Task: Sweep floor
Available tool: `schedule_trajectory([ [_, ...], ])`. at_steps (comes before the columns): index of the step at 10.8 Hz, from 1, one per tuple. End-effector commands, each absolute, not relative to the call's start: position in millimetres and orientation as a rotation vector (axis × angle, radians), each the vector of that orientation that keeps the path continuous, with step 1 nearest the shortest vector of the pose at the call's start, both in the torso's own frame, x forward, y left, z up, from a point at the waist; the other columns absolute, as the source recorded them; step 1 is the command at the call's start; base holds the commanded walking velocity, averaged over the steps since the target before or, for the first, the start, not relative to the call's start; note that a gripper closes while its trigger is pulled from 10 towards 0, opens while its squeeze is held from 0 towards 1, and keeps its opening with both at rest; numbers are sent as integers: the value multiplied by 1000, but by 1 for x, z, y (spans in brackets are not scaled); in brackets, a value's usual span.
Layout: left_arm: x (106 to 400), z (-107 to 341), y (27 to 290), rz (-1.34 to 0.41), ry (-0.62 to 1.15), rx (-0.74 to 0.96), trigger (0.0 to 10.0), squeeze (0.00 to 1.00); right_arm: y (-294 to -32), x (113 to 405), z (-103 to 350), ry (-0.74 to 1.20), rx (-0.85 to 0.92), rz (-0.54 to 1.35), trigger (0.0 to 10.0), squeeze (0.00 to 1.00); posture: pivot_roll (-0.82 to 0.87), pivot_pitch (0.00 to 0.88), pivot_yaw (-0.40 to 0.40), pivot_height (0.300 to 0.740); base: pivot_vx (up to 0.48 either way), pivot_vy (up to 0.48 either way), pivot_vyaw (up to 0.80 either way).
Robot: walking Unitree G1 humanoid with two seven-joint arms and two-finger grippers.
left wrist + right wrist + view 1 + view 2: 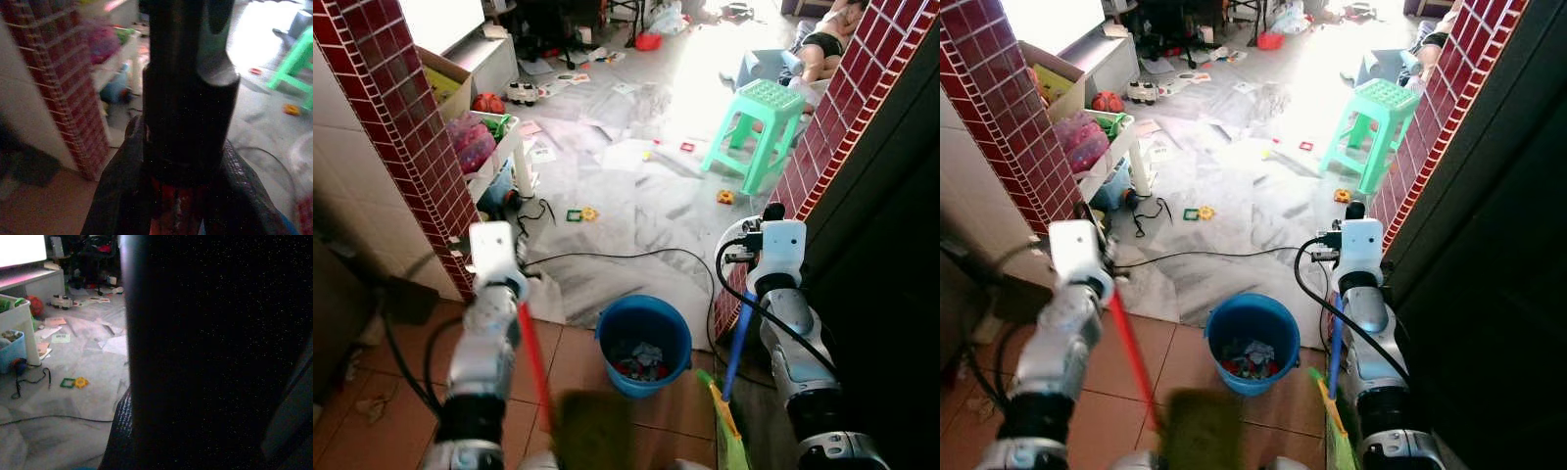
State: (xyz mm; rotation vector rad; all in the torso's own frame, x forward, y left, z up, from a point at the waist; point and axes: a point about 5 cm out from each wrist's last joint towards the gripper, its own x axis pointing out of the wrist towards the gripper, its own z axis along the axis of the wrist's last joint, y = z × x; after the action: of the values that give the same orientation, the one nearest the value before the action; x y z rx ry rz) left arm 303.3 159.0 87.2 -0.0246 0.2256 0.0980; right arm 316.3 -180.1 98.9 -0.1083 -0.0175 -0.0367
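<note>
A: Starting at our left, where do we stand with the sweeping?

B: Our left end effector (176, 196) is closed around the red handle of the dustpan (534, 357); the wrist view shows the fingers (122, 191) pressed against either side of the shaft. The handle runs down toward six o'clock, where the pan is a blur at the bottom edge of the head views.

A: And in the middle?

B: The blue bucket (644, 343) sits on the floor (636, 196) at about six o'clock of the scene, just ahead of us, with scraps already lying in it. A black cable (607, 257) loops across the floor just beyond it.

A: On the right?

B: Our right arm holds the blue handle of the broom (728, 421), whose green bristles show at five o'clock. The right wrist view is largely blocked by the handle up close; that end effector is closed around it.

A: So which step is this?

B: We judge we're between strokes, tools in hand at the doorway. Paper and toys lie scattered toward twelve o'clock, with a green stool (759, 127) at one o'clock. Next we'd need to step past the bucket and cable, then lower the bristles to the floor.
</note>
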Motion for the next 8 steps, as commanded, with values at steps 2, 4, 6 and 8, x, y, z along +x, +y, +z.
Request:
schedule_trajectory([
  [2, 297, 95, 155, 54, 214, 1, 10000, 0, -176, 325, 118, -63, 25, -66, 10000, 0, -66, 0, -18, 740, 0, 0, 0],
  [4, 286, 99, 159, 59, 229, -23, 10000, 0, -177, 324, 118, -57, 26, -81, 10000, 0, -33, 0, -50, 740, 0, 0, 0],
  [6, 277, 108, 162, 44, 219, 5, 10000, 0, -156, 323, 121, -52, 25, -30, 10000, 0, -18, 0, -52, 740, 0, 480, 0],
  [8, 270, 125, 162, 16, 210, 25, 10000, 0, -142, 328, 135, -63, 106, -32, 10000, 0, 15, 0, -16, 740, 0, 480, 0],
])
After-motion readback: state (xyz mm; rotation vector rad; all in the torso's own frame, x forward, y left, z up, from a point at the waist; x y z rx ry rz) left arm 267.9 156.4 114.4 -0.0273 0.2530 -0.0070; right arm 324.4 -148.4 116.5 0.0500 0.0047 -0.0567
